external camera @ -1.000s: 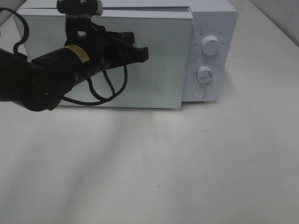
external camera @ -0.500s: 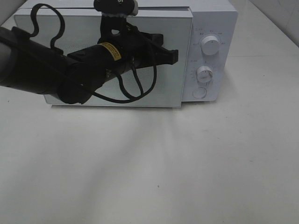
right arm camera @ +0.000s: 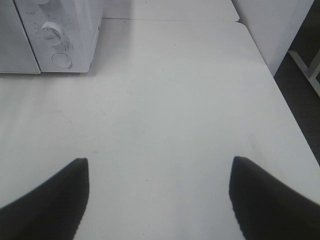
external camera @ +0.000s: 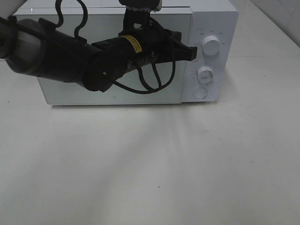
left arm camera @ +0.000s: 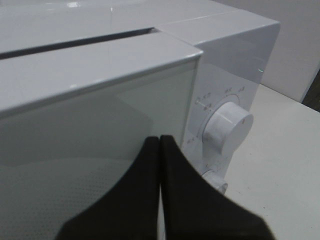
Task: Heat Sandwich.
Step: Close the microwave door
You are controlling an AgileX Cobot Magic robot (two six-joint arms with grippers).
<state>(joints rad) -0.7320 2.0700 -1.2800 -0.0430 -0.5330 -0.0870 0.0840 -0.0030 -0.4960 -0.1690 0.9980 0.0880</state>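
Since one second ago, your left arm's black gripper (external camera: 190,51) is no longer at mid-door. It now sits at the right edge of the mirrored glass door (external camera: 140,96) of the white microwave oven (external camera: 220,18), just beside the upper round white dial (external camera: 211,46). Its fingers (left arm camera: 145,190) are pressed tight together, gripping nothing. Your right gripper (right arm camera: 159,160) hangs with fingers spread wide over the white table (right arm camera: 165,100), holding nothing. Sandwich: in no view, so you cannot tell where it lies.

Left hand (external camera: 189,52) and arm (external camera: 56,56) hide much of microwave door (external camera: 166,93); dial markings (external camera: 199,33) too small to read.
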